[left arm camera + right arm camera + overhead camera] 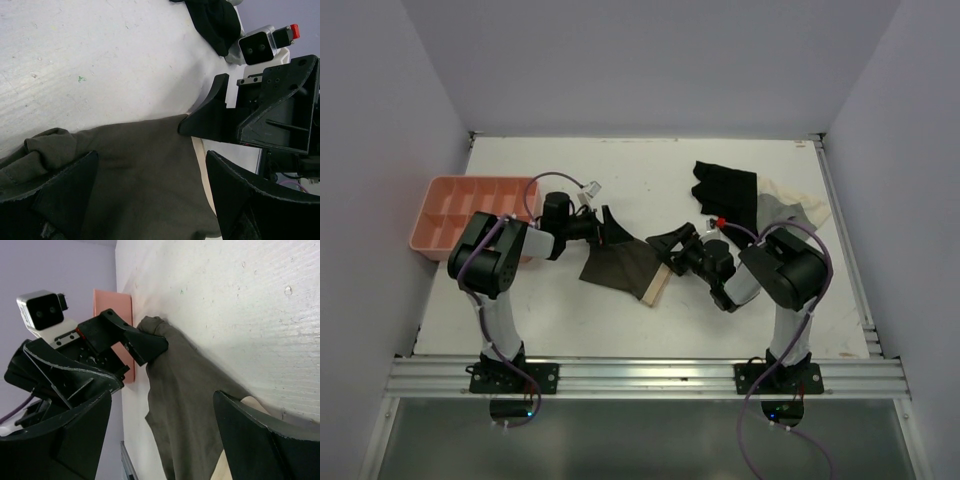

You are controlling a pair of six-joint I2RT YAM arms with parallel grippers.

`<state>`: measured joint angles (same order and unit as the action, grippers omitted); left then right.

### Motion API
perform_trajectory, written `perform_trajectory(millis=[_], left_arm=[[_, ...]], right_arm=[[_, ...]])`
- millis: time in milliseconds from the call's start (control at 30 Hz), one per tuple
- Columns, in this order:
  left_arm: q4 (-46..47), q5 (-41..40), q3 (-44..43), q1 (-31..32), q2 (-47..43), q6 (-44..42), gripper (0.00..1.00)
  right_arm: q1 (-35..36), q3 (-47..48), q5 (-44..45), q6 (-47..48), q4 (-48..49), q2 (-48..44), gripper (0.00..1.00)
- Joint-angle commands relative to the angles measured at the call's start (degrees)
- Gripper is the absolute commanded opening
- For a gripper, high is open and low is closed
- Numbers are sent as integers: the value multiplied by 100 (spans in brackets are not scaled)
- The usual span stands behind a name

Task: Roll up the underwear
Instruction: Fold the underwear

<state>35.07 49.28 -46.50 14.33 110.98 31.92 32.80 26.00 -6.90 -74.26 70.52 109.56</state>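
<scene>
The underwear lies flat between the two grippers. Its crumpled end sits under the left gripper and its pale beige waistband under the right gripper. Both pairs of jaws are spread wide and pinch nothing. The left fingers hide part of the bunched fold and may be touching it. The cloth is soft, matte and dark brown.

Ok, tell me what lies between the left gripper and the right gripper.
Only the underwear, its bunched end at the left gripper and pale waistband at the right gripper; the top view shows it.
</scene>
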Motion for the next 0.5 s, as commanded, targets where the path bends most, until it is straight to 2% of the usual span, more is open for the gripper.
perform_trajectory(millis=[0, 167, 233, 367, 467], left_arm=[[9, -94, -70, -62, 117, -125, 93], [-71, -155, -61, -97, 143, -178, 92], [95, 98, -26, -114, 82, -108, 92], [632, 652, 53, -114, -470, 15, 90], [589, 706, 18, -97, -743, 77, 86]], right_arm=[[7, -253, 584, -115, -91, 355, 88], [7, -411, 672, -422, -100, 680, 89], [-1, -394, 672, -449, -109, 707, 89], [7, -306, 567, -405, -179, 716, 88], [7, -271, 514, -379, -205, 681, 88]])
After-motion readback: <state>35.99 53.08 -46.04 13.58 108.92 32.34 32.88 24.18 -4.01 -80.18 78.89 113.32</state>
